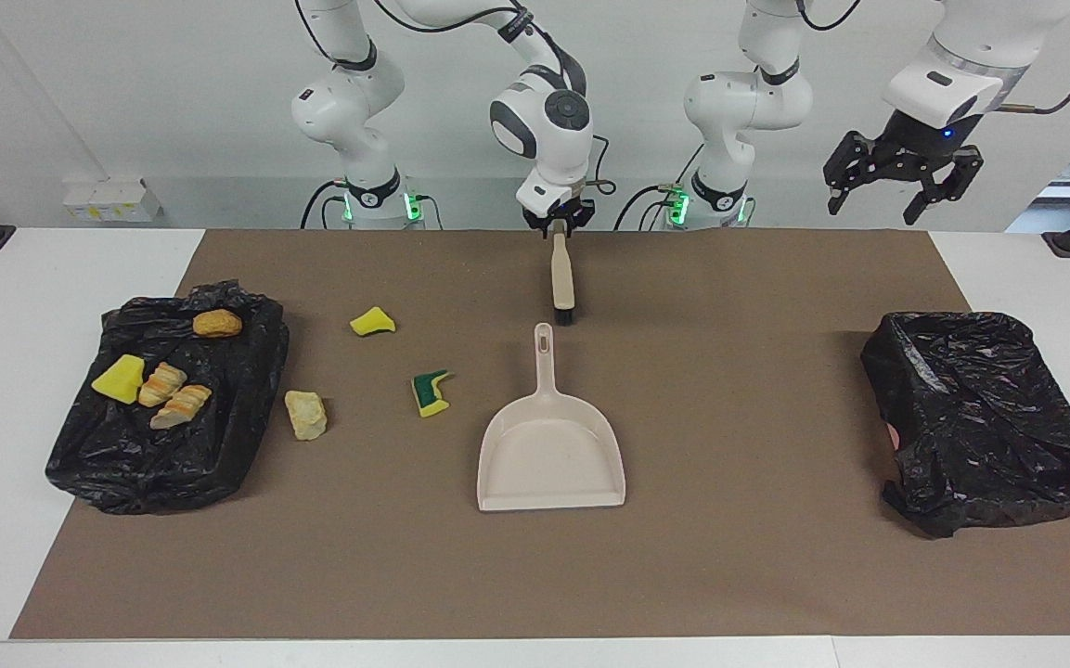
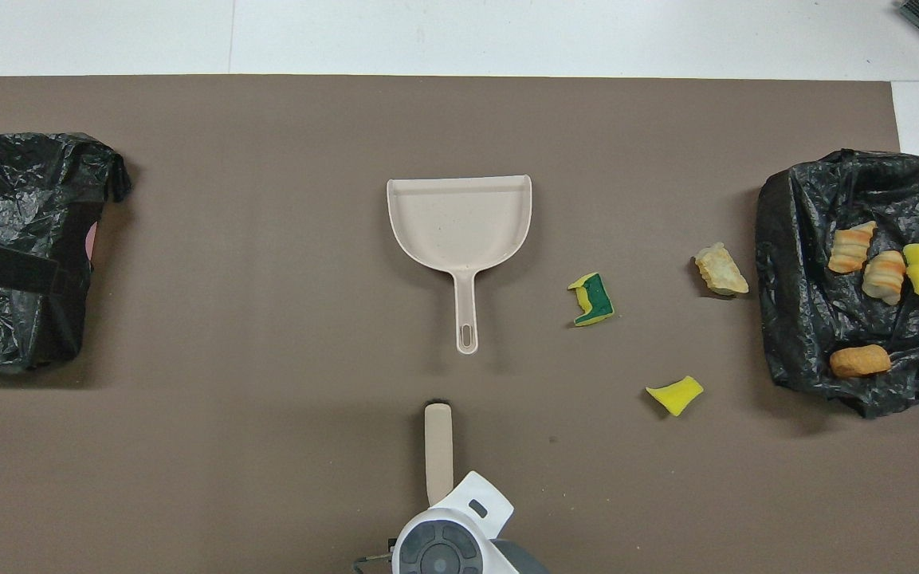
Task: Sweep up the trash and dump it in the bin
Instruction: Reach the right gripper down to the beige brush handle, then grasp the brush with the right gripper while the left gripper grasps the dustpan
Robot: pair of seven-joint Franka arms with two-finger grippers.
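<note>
Here the right pincer [image 1: 558, 229] sits low at the robots' edge of the brown mat [image 1: 729, 557], its fingers closed on the handle end of the brush [image 1: 561, 278]. The brush lies flat on the mat, bristle end pointing away from the robots toward the dustpan [image 1: 550, 445], whose handle tip is just beside the bristles but apart from them. The left pincer [image 1: 901, 181] hangs high in the air with its jaws spread wide and nothing in them, over the surface near the left arm's end, where a black bag [image 1: 985, 417] lies.

The trash sits toward the right arm's end. Four scraps [image 1: 159, 376] rest on a second black bag [image 1: 126, 455]: a yellow sponge piece, two striped chunks and a round orange one. Three more lie on the mat between that bag and the dustpan: a yellow piece [image 1: 372, 321], a green-and-yellow sponge [image 1: 430, 391] and a tan chunk [image 1: 305, 414] just beside the bag.
</note>
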